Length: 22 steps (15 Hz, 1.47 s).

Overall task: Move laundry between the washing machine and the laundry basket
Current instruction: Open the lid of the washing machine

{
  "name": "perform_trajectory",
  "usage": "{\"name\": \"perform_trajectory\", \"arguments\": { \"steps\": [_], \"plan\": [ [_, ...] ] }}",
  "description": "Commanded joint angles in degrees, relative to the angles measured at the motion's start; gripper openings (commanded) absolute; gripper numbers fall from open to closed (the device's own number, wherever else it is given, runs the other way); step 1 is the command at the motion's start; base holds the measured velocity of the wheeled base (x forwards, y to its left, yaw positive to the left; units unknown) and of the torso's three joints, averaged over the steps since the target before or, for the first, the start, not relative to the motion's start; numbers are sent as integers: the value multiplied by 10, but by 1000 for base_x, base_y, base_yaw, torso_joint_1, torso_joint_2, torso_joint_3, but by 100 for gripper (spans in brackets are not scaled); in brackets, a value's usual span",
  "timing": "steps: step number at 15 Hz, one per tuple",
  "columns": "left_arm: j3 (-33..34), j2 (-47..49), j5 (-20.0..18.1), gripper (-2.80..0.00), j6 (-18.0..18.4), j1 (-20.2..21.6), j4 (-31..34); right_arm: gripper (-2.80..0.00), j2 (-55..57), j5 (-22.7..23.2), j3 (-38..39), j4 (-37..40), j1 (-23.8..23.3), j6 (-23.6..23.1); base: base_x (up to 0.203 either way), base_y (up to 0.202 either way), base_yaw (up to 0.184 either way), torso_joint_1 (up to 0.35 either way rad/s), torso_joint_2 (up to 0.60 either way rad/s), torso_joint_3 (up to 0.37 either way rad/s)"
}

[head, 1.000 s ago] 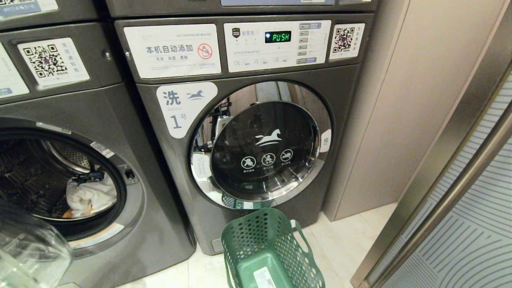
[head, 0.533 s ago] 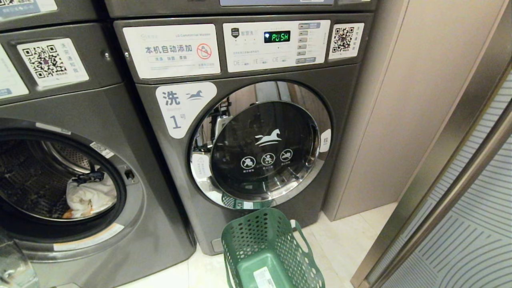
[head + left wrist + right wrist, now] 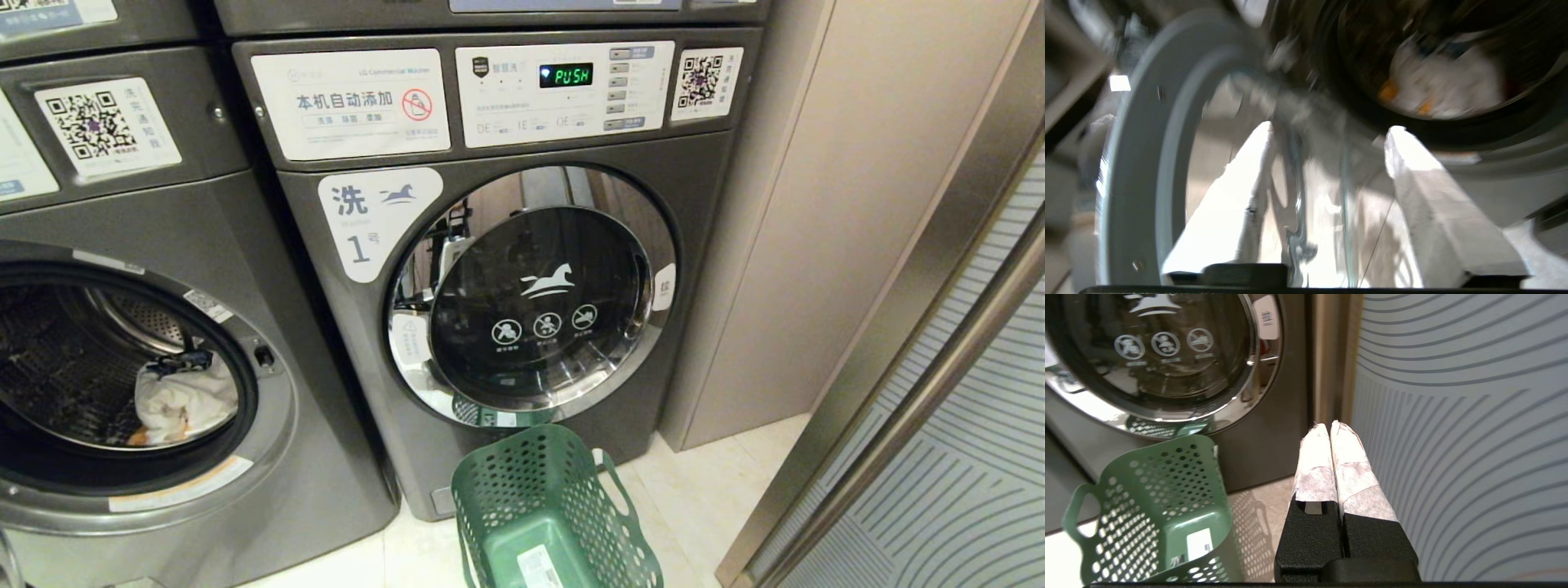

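The left washing machine (image 3: 163, 229) has its round opening uncovered, and white laundry (image 3: 184, 400) with orange and dark bits lies in the drum. An empty green perforated laundry basket (image 3: 522, 474) stands on the floor in front of the right machine. My left gripper (image 3: 1331, 128) is out of the head view. It is low in front of that drum, open, its white-wrapped fingers (image 3: 1412, 171) wide apart. The laundry (image 3: 1445, 81) lies beyond them, untouched. Blurred clear door glass shows between the fingers. My right gripper (image 3: 1329, 424) hangs shut and empty beside the basket (image 3: 1167, 477).
The left machine's grey door ring (image 3: 1126, 163) stands swung open beside my left gripper. The right machine's chrome-rimmed door (image 3: 535, 298) is closed and its display reads PUSH. A striped panel (image 3: 963, 457) and a beige wall close off the right side.
A dark shape and the clear glass at the head view's lower left corner have slid out of sight to the left. Laundry, basket and right arm have not moved.
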Motion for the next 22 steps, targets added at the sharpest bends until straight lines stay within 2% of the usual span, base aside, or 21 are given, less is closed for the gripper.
{"name": "perform_trajectory", "arguments": {
  "steps": [1,5,6,7,9,11,15,19,22],
  "plan": [
    [12,59,71,-280,0,-1,-3,-280,1,0,19,-1,0,0,0,0,0,0,0,0],
    [-36,141,326,-280,-8,14,-7,-280,1,0,19,-1,0,0,0,0,0,0,0,0],
    [-42,159,367,-280,-25,23,-7,-280,1,0,19,-1,0,0,0,0,0,0,0,0],
    [-45,174,389,-280,-47,29,-8,-280,1,0,19,-1,0,0,0,0,0,0,0,0],
    [-56,208,429,-280,-60,41,-9,-280,1,0,19,-1,0,0,0,0,0,0,0,0],
    [-87,249,449,-280,-64,57,-10,-280,1,0,19,-1,0,0,0,0,0,0,0,0],
    [-181,337,462,-280,-81,92,-31,-280,1,0,19,-1,0,0,0,0,0,0,0,0],
    [-230,442,479,-280,-83,141,-150,-280,1,0,19,-1,0,0,0,0,0,0,0,0],
    [-262,512,486,-280,-84,171,-204,-280,1,0,19,-1,0,0,0,0,0,0,0,0]
  ]
}}
